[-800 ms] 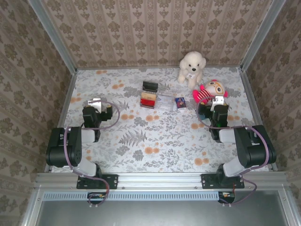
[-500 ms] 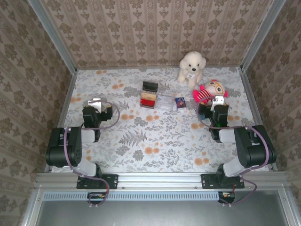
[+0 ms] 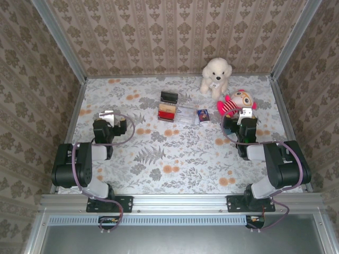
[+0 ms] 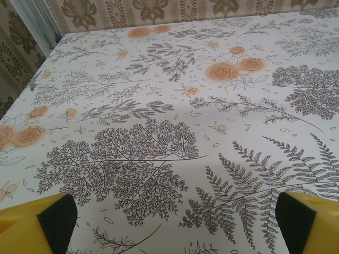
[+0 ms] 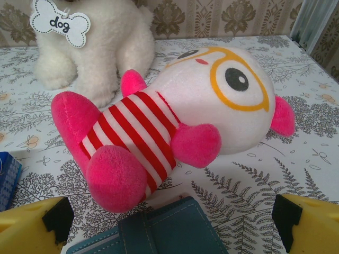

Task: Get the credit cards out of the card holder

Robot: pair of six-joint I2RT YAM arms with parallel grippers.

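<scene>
A dark thing (image 3: 169, 96) and a red-and-tan thing, both thick like wallets, lie on the floral table at mid-back. Just right of the red one is a clear plastic case (image 3: 186, 114); the card holder is seemingly the teal wallet by my right gripper. My left gripper (image 3: 107, 114) rests at the left, far from them. It is open over bare cloth (image 4: 176, 218), yellow fingers (image 4: 55, 218) wide apart. My right gripper (image 3: 244, 112) rests at the right and is open (image 5: 173, 218) with nothing held.
A teal stitched wallet (image 5: 164, 232) lies on the table under my right gripper. A pink striped doll (image 5: 175, 121) lies just beyond it, with a white plush dog (image 3: 216, 75) behind. A small blue box (image 3: 203, 115) sits right of the clear case. Metal rails edge the table.
</scene>
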